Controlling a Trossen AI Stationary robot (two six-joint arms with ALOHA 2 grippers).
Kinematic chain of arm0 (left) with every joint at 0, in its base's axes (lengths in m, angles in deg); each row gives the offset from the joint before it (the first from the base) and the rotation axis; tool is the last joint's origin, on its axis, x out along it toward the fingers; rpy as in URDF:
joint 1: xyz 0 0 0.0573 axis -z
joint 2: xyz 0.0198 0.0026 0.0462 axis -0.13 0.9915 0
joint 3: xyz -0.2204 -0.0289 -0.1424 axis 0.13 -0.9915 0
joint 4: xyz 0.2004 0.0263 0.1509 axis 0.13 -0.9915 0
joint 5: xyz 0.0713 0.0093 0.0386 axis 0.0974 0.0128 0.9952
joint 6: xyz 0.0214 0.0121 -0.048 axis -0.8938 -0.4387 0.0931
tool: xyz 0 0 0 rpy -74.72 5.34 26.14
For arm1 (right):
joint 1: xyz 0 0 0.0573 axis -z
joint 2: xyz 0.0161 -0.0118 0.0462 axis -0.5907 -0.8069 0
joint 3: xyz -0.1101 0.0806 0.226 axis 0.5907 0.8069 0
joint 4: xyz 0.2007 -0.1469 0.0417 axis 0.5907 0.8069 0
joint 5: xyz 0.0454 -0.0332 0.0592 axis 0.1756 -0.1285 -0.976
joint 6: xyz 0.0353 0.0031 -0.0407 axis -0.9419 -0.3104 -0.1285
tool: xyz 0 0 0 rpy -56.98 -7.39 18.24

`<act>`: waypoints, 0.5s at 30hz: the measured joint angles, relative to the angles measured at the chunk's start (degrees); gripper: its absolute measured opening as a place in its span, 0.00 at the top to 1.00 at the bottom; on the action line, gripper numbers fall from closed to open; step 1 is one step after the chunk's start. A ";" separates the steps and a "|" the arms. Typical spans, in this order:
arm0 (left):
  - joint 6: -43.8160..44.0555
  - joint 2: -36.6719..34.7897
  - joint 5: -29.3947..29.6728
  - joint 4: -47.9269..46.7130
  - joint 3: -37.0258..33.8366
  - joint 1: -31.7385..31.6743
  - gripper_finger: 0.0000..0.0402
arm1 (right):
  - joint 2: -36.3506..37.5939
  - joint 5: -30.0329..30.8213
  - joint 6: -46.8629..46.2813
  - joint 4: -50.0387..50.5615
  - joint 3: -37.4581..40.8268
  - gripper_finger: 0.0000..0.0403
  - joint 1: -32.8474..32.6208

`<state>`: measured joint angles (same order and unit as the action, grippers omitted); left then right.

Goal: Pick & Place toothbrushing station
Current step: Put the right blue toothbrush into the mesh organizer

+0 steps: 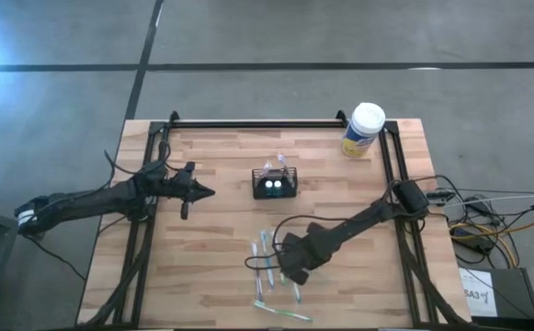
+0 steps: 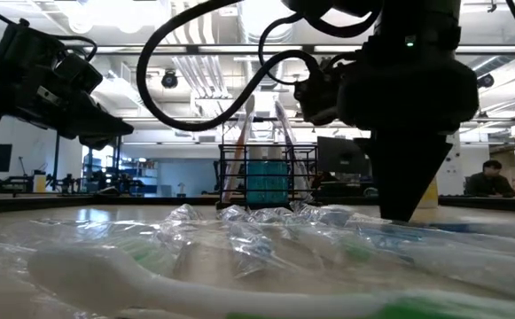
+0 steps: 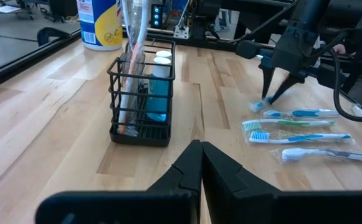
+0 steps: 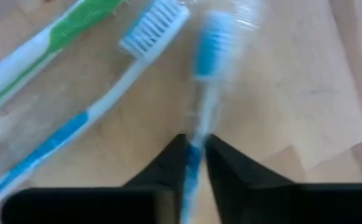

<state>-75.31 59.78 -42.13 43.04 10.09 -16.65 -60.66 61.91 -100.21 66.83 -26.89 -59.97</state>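
The wooden tabletop [image 1: 211, 267] carries a black wire caddy [image 1: 275, 183] near its middle, a yellow canister [image 1: 362, 131] (white-lidded) at the far right corner, and several wrapped toothbrushes [image 1: 268, 267] scattered toward the near edge.

A yellow canister [image 1: 362, 133] with a white lid is seen upright near the far right corner of the wooden table [image 1: 211, 276]. A person [image 2: 486, 180] is seated in the room beyond
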 joint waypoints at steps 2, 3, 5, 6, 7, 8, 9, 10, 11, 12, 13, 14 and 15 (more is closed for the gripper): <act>0.02 0.00 0.00 -0.03 0.00 0.00 0.98 | 0.30 0.84 1.71 0.33 0.09 0.94 0.18; 0.02 0.00 0.00 -0.10 0.00 0.00 0.98 | 0.54 1.11 2.67 0.42 0.17 0.95 0.36; 0.07 0.01 0.00 -0.51 0.00 0.00 0.98 | 1.27 2.82 4.26 0.89 0.35 0.95 0.50; 0.09 0.02 0.00 -0.51 0.00 0.00 0.98 | 1.73 3.92 4.56 1.08 0.51 0.95 0.59; 0.13 0.02 0.00 -0.53 0.00 0.00 0.98 | 2.23 5.00 4.76 1.14 0.55 0.96 0.62; 0.15 0.02 0.02 -0.51 0.00 0.00 0.98 | 3.09 6.05 5.30 1.15 0.55 0.96 0.62; 0.15 0.02 0.00 -0.51 0.00 0.00 0.98 | 4.36 7.03 5.98 1.40 0.55 0.97 0.62; 0.15 0.02 0.01 -0.54 0.00 0.00 0.98 | 5.88 8.13 6.72 1.79 0.53 0.98 0.61; 0.17 0.02 0.00 -0.53 0.00 0.00 0.98 | 7.42 9.66 7.32 2.06 0.46 0.98 0.51; 0.26 0.02 0.01 -0.53 0.00 -0.01 0.98 | 8.93 11.49 7.84 2.10 0.40 0.98 0.37; 0.40 0.02 0.00 -0.54 0.00 0.00 0.98 | 10.55 13.43 8.69 2.11 0.44 0.98 0.18; 0.44 0.02 0.00 -0.54 0.00 0.00 0.98 | 12.04 15.32 10.08 1.87 0.55 0.98 -0.10; 0.44 0.02 0.00 -0.54 0.00 0.00 0.98 | 13.68 17.11 11.89 1.34 0.58 0.98 -0.41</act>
<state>-74.87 59.80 -42.14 42.50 10.09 -16.65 -46.98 79.02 -88.32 68.16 -26.31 -60.38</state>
